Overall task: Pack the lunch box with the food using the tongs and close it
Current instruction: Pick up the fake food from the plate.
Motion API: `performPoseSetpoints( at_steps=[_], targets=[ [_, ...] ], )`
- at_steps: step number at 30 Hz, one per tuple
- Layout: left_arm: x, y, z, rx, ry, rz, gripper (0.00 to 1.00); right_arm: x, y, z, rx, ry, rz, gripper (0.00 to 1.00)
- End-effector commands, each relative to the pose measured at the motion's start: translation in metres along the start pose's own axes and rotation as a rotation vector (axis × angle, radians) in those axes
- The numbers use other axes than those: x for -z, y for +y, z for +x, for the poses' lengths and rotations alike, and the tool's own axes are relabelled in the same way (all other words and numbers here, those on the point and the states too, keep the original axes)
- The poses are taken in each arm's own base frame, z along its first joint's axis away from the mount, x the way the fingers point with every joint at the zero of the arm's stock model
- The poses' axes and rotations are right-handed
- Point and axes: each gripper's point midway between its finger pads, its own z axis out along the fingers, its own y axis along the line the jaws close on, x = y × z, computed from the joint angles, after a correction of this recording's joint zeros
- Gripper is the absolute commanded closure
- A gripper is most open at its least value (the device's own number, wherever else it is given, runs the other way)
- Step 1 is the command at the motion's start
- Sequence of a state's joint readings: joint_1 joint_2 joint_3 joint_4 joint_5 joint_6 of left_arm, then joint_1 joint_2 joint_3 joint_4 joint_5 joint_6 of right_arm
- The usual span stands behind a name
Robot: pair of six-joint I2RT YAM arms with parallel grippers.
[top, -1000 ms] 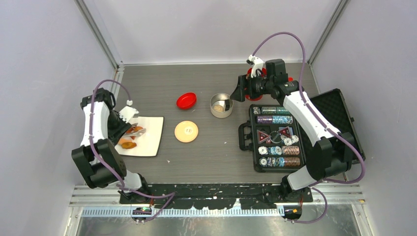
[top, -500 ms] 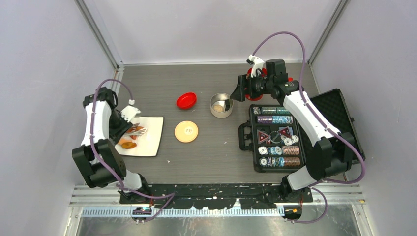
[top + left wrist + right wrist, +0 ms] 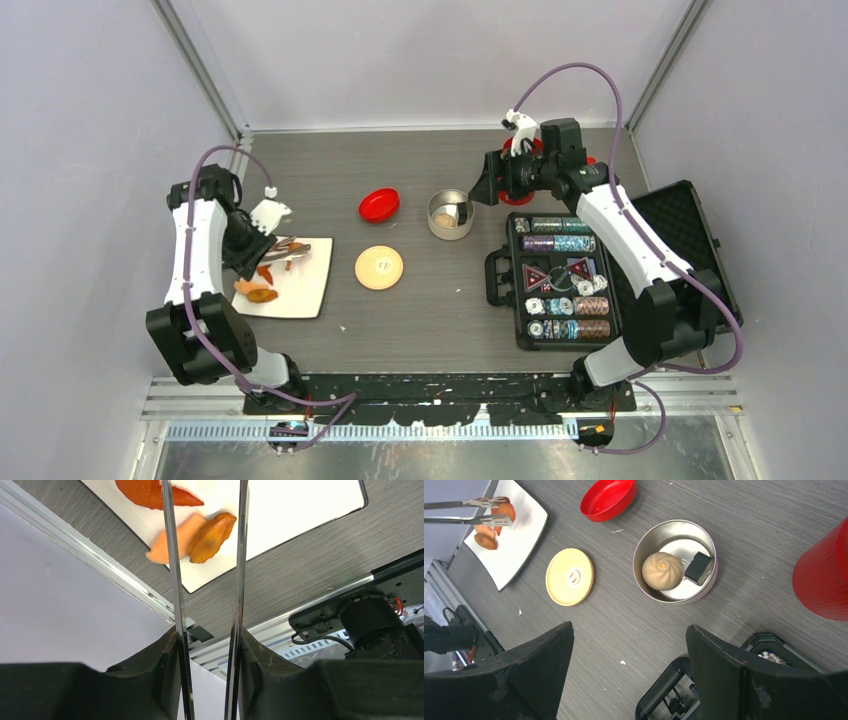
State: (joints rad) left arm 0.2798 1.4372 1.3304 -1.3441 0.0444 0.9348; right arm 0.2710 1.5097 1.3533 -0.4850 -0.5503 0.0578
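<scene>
The left gripper (image 3: pixel 207 645) is clamped on the tongs (image 3: pixel 173 580), pinching them partly together so the tips beyond it can nip the food (image 3: pixel 212 530) on the plate (image 3: pixel 300 510), while the right gripper (image 3: pixel 629 665), wide open and empty, hangs above the lunch box (image 3: pixel 681 542).

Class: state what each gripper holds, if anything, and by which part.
Left gripper holds the tongs, pinching both arms well back from the tips. Right gripper is open, holding nothing.

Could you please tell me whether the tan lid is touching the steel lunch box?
Apart. The right wrist view shows a plain strip of grey table between the lid and the lunch box.
</scene>
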Motion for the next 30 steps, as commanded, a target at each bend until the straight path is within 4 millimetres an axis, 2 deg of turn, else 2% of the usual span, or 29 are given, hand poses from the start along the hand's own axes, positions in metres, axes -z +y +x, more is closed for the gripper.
performPoseSetpoints(
  at_steps=[1, 9, 14, 16, 22, 26, 30],
  targets=[
    [0.022, -0.008, -0.02, 0.016, -0.094, -0.015, 0.74, 0.01, 0.006, -0.032, 0.062, -0.081, 0.003, 0.13],
    [0.045, -0.015, -0.077, 0.019, -0.225, -0.026, 0.74, 0.02, 0.014, -0.051, 0.083, -0.136, -0.007, 0.13],
    [0.054, -0.02, -0.127, -0.001, -0.308, -0.022, 0.74, 0.034, 0.015, -0.07, 0.082, -0.195, 0.01, 0.13],
    [0.058, -0.028, -0.153, -0.033, -0.348, -0.019, 0.74, 0.041, 0.012, -0.079, 0.067, -0.228, 0.021, 0.13],
    [0.073, -0.048, -0.236, -0.107, -0.478, -0.005, 0.74, 0.063, -0.011, -0.098, -0.005, -0.324, 0.092, 0.13],
    [0.086, -0.075, -0.286, -0.238, -0.569, -0.025, 0.73, 0.082, -0.032, -0.109, -0.076, -0.41, 0.156, 0.12],
    [0.092, -0.099, -0.328, -0.284, -0.635, 0.008, 0.73, 0.107, -0.048, -0.122, -0.132, -0.506, 0.211, 0.1]
  ],
)
